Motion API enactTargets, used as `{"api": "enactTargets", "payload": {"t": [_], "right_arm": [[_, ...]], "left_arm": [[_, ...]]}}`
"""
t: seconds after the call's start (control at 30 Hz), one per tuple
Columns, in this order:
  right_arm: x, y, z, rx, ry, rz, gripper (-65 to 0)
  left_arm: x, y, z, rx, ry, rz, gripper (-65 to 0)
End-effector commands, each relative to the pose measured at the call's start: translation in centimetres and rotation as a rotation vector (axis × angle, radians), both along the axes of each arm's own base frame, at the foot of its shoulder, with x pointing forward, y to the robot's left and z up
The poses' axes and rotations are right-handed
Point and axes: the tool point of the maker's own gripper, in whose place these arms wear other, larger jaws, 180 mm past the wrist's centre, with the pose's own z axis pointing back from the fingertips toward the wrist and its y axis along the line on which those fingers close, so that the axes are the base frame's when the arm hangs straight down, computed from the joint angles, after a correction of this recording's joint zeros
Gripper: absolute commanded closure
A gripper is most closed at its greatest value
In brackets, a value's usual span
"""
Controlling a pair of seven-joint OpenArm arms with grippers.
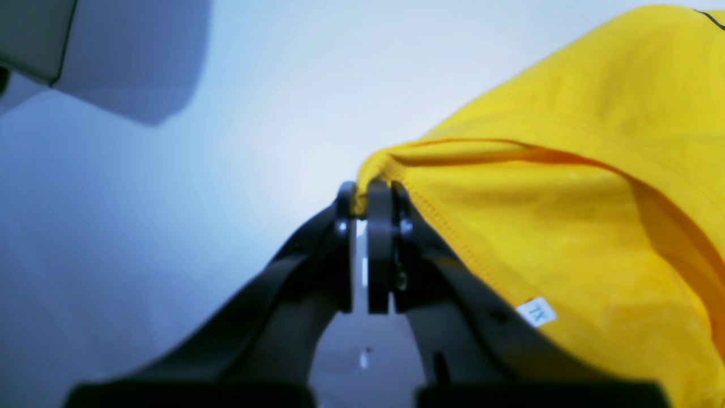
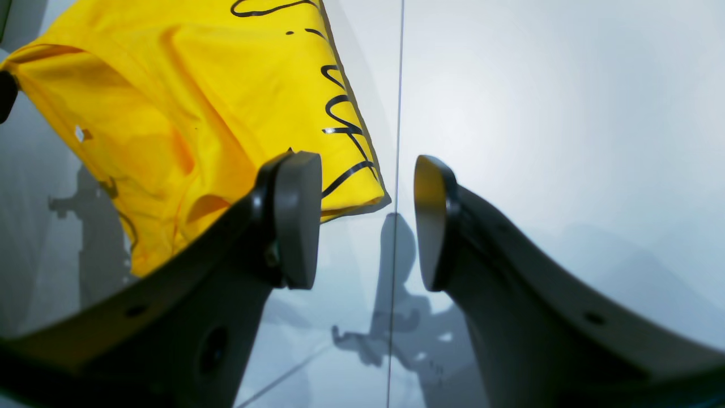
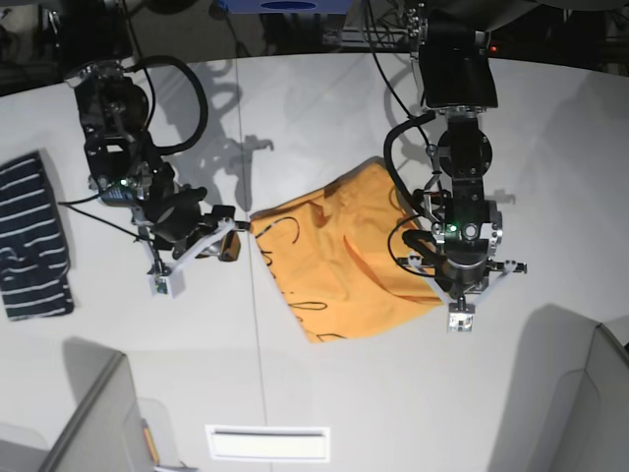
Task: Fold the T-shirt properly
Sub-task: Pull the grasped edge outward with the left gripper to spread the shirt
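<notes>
The T-shirt (image 3: 339, 261) is orange-yellow with black cursive lettering and lies rumpled mid-table between the two arms. In the left wrist view my left gripper (image 1: 371, 195) is shut on the stitched hem of the T-shirt (image 1: 566, 226), near a white size tag (image 1: 535, 311). The base view puts this gripper (image 3: 447, 288) at the shirt's right corner. My right gripper (image 2: 365, 221) is open just beside the lettered corner of the T-shirt (image 2: 198, 102), and it holds nothing. It (image 3: 226, 244) sits at the shirt's left corner in the base view.
A navy white-striped garment (image 3: 34, 236) lies at the table's left edge. A thin seam (image 3: 246, 147) runs across the white table, just left of the shirt. Grey panels stand at the near left (image 3: 98, 423) and near right (image 3: 595, 393) corners.
</notes>
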Motion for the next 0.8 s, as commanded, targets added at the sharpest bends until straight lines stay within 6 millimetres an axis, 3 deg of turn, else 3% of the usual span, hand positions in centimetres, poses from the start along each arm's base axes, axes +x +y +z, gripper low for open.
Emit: {"api": "enactTargets", "payload": {"t": [0.0,0.33,0.47,0.6,0.7,0.77], "right_arm": [[1.0,-0.1,1.5,-0.001,-0.058,0.001,-25.2],[0.9,0.6,1.5,0.018,-0.055,0.004,-25.1],[0.9,0.6,1.5,0.018,-0.055,0.004,-25.1],[0.9,0.6,1.5,0.018,-0.053,0.004,-25.1],[0.8,0.6,1.4,0.018,-0.052,0.004,-25.1],[0.9,0.6,1.4,0.018,-0.053,0.003,-25.1]], "left_arm": [[1.2,0.6,1.9,0.021,-0.061,0.004,0.0],[0.8,1.4,1.6,0.042,-0.047,0.008,-1.5],[0.2,1.6,1.2,0.052,-0.036,0.011,-28.1],[-0.6,1.7,3.7,0.056,-0.113,0.015,-50.5],[-2.5,1.1,5.9,0.044,-0.186,0.023,-58.6],[-4.3,-0.6,4.9,0.007,-0.163,0.01,-58.6]]}}
